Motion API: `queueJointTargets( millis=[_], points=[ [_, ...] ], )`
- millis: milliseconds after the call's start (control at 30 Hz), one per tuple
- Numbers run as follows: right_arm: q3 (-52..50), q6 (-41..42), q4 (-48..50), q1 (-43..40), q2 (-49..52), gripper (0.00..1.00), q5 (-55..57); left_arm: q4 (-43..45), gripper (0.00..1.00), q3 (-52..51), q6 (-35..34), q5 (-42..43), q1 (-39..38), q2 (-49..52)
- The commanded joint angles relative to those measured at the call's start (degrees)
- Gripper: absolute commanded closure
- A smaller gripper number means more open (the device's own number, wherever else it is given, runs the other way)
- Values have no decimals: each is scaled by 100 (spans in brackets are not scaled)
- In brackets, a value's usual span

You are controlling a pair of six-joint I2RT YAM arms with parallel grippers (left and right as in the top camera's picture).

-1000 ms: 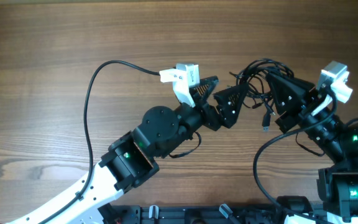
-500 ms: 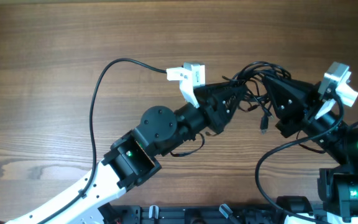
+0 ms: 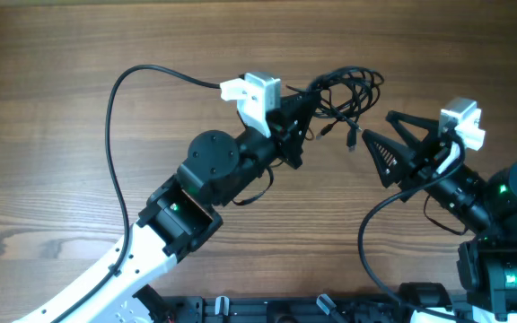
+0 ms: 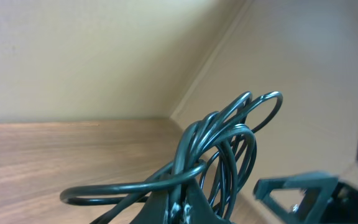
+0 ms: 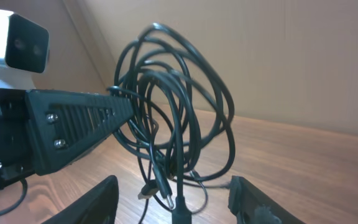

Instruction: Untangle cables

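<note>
The cables (image 3: 341,90) are a knot of thin black loops held up off the wooden table (image 3: 61,72). My left gripper (image 3: 302,109) is shut on the bundle's left side; in the left wrist view the strands (image 4: 229,134) pass between its closed fingertips (image 4: 180,208). My right gripper (image 3: 377,127) stands open just right of the bundle, its fingers (image 5: 89,202) wide apart and touching nothing. In the right wrist view the cables (image 5: 173,106) hang in front of it. A silver-tipped plug (image 5: 161,185) and another plug end dangle beyond the open jaws.
The left arm's own thicker black cable (image 3: 115,126) arcs over the table at left. The right arm's cable (image 3: 366,242) loops near the front edge. The left wrist camera's white housing (image 5: 14,36) sits close to the bundle.
The left gripper closed on the bundle and drew it to the left. The right gripper let go, opened, and now sits apart from the cables.
</note>
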Motion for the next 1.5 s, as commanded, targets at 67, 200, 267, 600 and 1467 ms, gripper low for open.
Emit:
queueJointTargets(
  millis=[67,200,267,600,1467],
  points=[
    [17,-450,-4,9,-37,43,122,-234,96,61,1049,-35,26,13],
    [17,-942,-4,9,-37,53,-695,-225,96,61,1049,44,26,15],
    [17,-942,-4,9,-37,45,-702,-170,96,61,1051,463,26,15],
    [17,-4485,-544,9,-37,42,-658,-181,96,61,1779,890,26,15],
    [17,-5060,-929,11,-26,85,-704,149,96,61,2608,1912,-11,20]
  ],
)
